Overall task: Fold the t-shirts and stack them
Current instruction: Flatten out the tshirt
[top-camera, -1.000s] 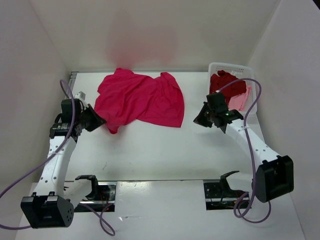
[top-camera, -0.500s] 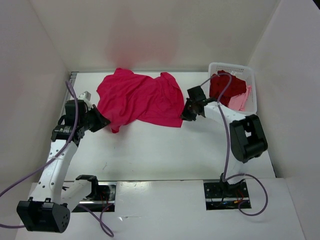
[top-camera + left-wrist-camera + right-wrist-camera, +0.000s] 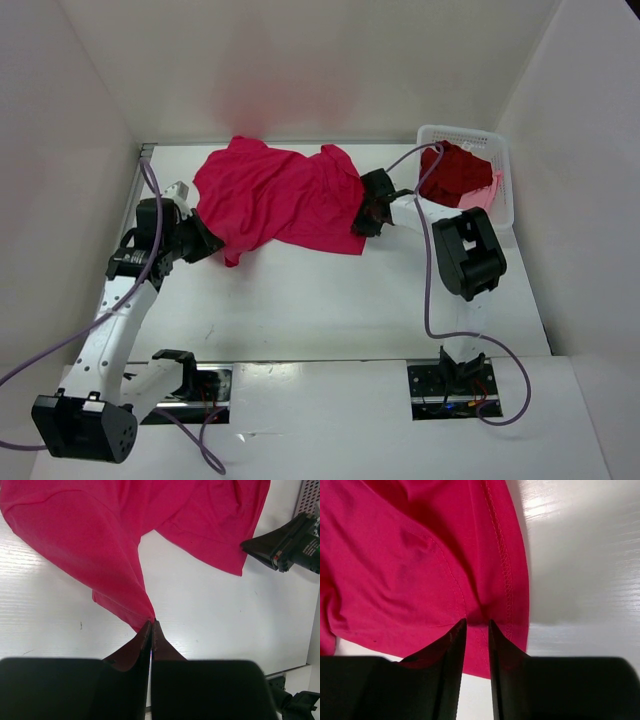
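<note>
- On the white bench (image 3: 320, 300), a crimson-magenta t-shirt (image 3: 275, 200) lies spread and rumpled toward the far side, between the two arms.
- Left jaws are pressed together on the shirt's near-left corner. The left wrist view shows the cloth drawn to a point at their fingertips (image 3: 146, 632).
- Right jaws stand slightly parted at the shirt's right hem, low over the bench. Stitched hem cloth shows in the gap between the fingertips (image 3: 455, 635), and it cannot be told whether they grip it.
- At the far right corner, a white perforated basket (image 3: 505, 165) holds a darker red t-shirt (image 3: 460, 172) heaped inside.
- A light pink t-shirt (image 3: 484, 192) lies beside the red one, toward the basket's near-right wall.
</note>
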`<action>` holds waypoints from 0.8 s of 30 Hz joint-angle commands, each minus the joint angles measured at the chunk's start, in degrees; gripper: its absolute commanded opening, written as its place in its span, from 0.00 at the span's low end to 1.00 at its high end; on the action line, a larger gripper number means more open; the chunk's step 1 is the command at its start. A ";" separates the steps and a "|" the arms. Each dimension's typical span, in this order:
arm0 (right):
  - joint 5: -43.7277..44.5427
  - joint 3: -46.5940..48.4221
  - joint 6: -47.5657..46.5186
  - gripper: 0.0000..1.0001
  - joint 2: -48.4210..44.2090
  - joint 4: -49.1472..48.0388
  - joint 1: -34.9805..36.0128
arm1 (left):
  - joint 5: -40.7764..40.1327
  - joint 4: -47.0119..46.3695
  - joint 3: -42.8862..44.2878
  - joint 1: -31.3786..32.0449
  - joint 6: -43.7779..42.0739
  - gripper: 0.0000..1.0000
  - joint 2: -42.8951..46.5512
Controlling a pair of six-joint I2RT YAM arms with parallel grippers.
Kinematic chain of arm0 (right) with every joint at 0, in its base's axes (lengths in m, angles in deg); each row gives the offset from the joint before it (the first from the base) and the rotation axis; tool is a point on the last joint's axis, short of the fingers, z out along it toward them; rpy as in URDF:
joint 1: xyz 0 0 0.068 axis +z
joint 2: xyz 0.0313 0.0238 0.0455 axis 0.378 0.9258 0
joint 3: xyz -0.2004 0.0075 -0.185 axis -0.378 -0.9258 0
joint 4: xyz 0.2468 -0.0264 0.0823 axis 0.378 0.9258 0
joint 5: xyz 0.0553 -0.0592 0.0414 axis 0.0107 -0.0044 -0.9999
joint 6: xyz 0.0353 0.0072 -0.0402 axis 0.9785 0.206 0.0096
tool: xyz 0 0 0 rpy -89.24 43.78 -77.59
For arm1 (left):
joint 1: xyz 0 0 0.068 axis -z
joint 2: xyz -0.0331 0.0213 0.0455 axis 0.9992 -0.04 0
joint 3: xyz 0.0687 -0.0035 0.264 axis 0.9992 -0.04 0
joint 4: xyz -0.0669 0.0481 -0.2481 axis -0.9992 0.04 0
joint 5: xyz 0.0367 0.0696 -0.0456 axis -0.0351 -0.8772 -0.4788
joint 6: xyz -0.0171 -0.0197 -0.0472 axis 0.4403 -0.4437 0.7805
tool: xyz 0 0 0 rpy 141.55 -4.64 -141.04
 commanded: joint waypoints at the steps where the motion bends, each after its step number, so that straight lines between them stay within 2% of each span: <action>1: 3.11 4.72 0.39 0.30 1.12 -1.23 0.74 | 0.10 -2.32 0.31 0.67 -2.00 0.00 -0.02; 14: 3.72 5.09 -0.13 0.28 2.89 1.06 1.27 | 0.10 -2.84 0.83 0.67 -2.00 0.00 -1.07; 15: 3.72 4.12 -0.13 0.31 2.37 1.06 1.27 | 0.10 -2.84 0.84 0.67 -2.00 0.00 -1.07; 24: 5.57 1.65 -0.13 0.31 -0.28 0.97 1.80 | 0.10 -3.37 0.84 0.67 -2.00 0.00 -1.07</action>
